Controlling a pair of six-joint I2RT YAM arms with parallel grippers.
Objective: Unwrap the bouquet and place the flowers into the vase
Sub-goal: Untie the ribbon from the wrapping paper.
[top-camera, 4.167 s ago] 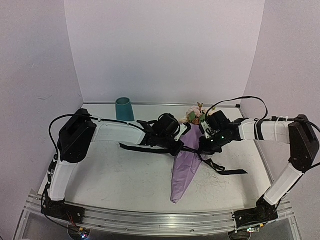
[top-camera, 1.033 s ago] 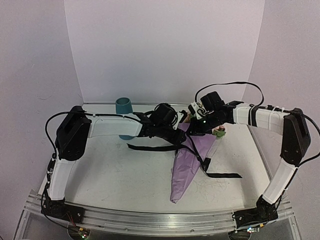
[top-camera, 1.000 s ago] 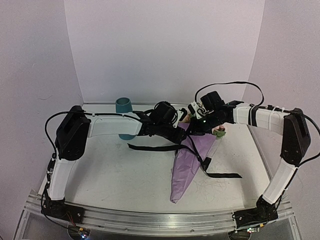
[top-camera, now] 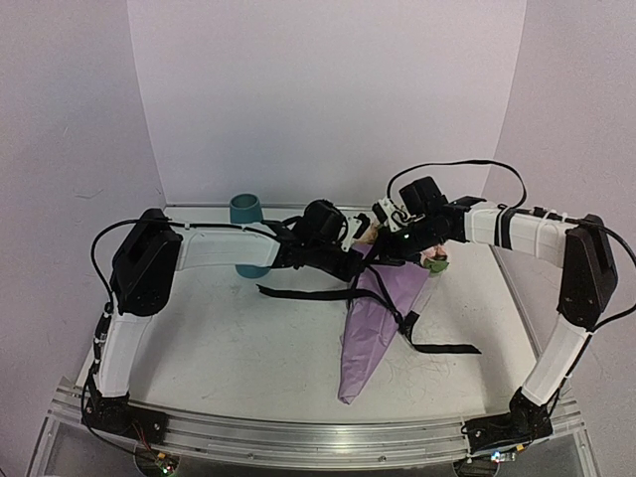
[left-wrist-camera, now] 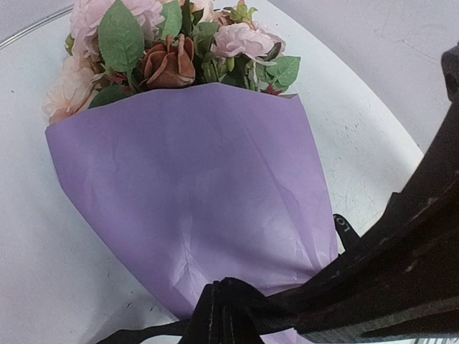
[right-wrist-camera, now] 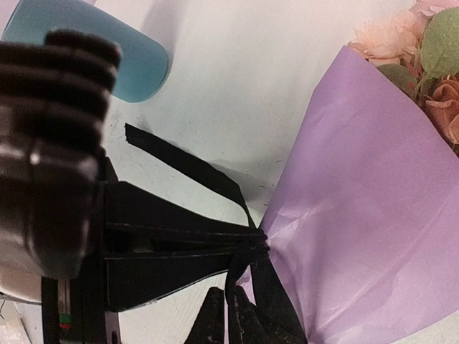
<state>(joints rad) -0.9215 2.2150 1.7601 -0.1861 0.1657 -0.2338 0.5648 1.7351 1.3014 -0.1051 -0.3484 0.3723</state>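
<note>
**Bouquet wrapped and tied, both arms at its ribbon**

The bouquet (top-camera: 380, 313) lies on the table (top-camera: 219, 348) right of centre. Its lilac paper cone (left-wrist-camera: 186, 193) points its tip toward the near edge. The flowers (left-wrist-camera: 168, 43), pink, cream and rust roses with green leaves, show at the far, open end. A black ribbon (top-camera: 298, 292) is knotted round the cone, and its loose tails trail flat on the table to the left and to the right.

The left fingers (left-wrist-camera: 272, 315) are closed, pinching the ribbon right at the knot. The right fingers (right-wrist-camera: 215, 319) are closed too, just beside the knot; whether they hold a strand of ribbon cannot be told.

The vase (top-camera: 245, 211), teal, stands upright at the far left of the table near the back wall. It is well apart from the bouquet, and its middle is hidden behind the left arm.
</note>
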